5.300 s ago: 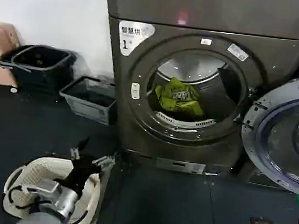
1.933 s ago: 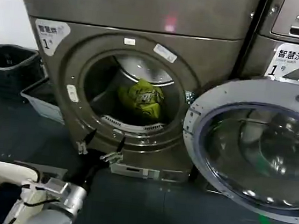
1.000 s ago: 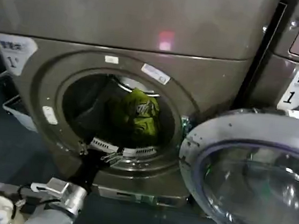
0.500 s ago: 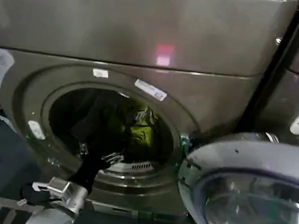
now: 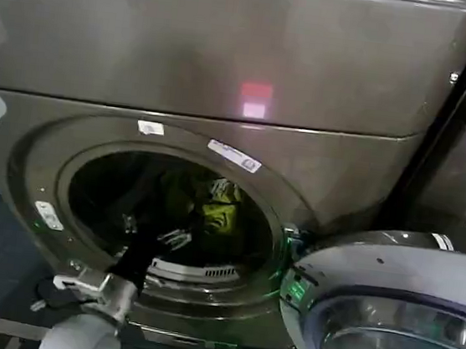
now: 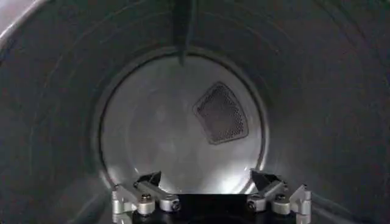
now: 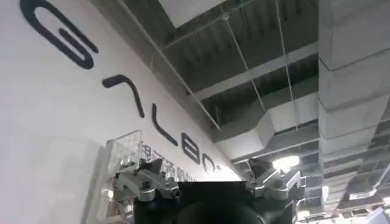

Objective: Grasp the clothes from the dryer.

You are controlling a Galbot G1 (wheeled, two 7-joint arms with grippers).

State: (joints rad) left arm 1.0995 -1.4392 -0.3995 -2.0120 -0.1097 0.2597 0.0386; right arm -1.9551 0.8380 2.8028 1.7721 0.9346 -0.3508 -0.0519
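Grey-brown metal fills what lies ahead of me: the dryer (image 5: 229, 64) with its round mouth open and its door (image 5: 385, 318) swung out to my right. My left gripper (image 5: 154, 235) reaches through that mouth with its fingers spread wide and nothing between them, facing the silver drum (image 6: 183, 122) and its mesh vent (image 6: 220, 113). The clothes (image 5: 219, 211), a small yellow-green bundle, lie inside just to the right of it, untouched, while my right gripper (image 7: 207, 182) points up toward the ceiling, released and empty.
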